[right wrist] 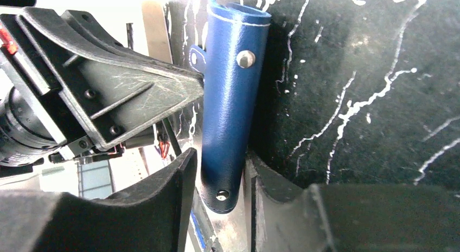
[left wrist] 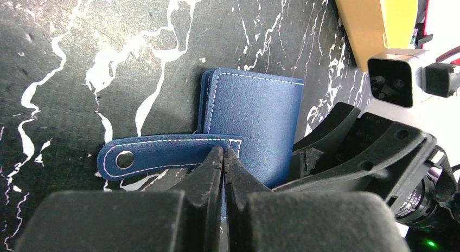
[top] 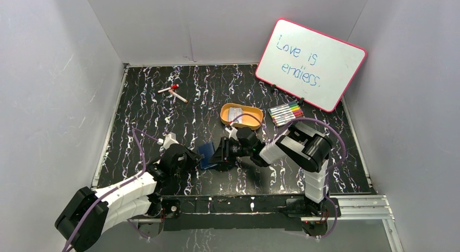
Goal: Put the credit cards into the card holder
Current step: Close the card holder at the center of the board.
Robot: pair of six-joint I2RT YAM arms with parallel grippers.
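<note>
The navy card holder (top: 206,154) lies cover up between the two grippers at the table's near middle. My left gripper (left wrist: 223,152) is shut on the cover of the card holder (left wrist: 260,116), just where the snap strap (left wrist: 157,154) joins it. My right gripper (right wrist: 219,154) straddles the card holder (right wrist: 230,100) from the other side; a gap shows at its left finger (right wrist: 173,192), so it is open. A pale grey credit card (top: 235,112) lies in the orange tray (top: 250,123).
A pink-framed whiteboard (top: 310,65) leans at the back right, with a set of coloured markers (top: 286,113) in front of it. Two red-and-white pens (top: 172,92) lie at the back left. White walls enclose the black marbled table (top: 163,122).
</note>
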